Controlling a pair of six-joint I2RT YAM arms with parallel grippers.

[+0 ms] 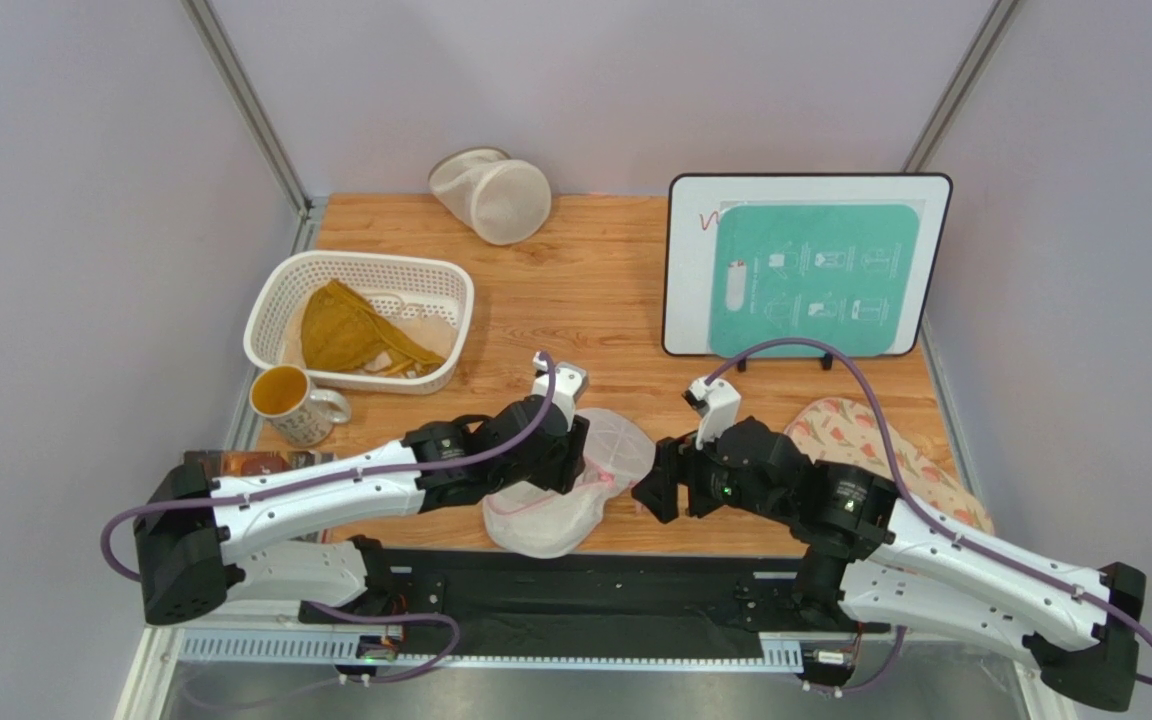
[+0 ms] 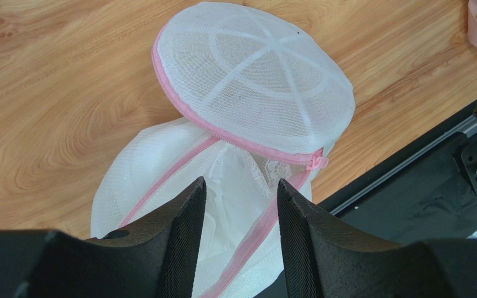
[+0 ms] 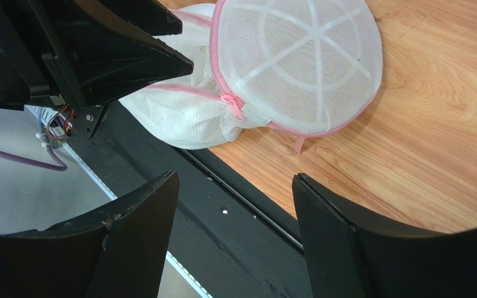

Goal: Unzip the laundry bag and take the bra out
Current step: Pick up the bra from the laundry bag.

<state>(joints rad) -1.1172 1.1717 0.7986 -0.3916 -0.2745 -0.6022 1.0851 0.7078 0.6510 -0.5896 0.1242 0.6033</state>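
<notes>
Wooden table [image 1: 597,300]: bag [image 2: 253,81] unzipped, left fingers [image 2: 172,248] straddling bra [image 2: 240,183] inside, grasp unclear; right fingers [image 3: 135,236] spread empty beside bag.

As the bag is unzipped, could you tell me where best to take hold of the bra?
Probably the lacy fold of the bra showing in the laundry bag's open mouth, approached from above between the pink zipper edges: the lid is flipped back, leaving it exposed under the open left gripper.
</notes>
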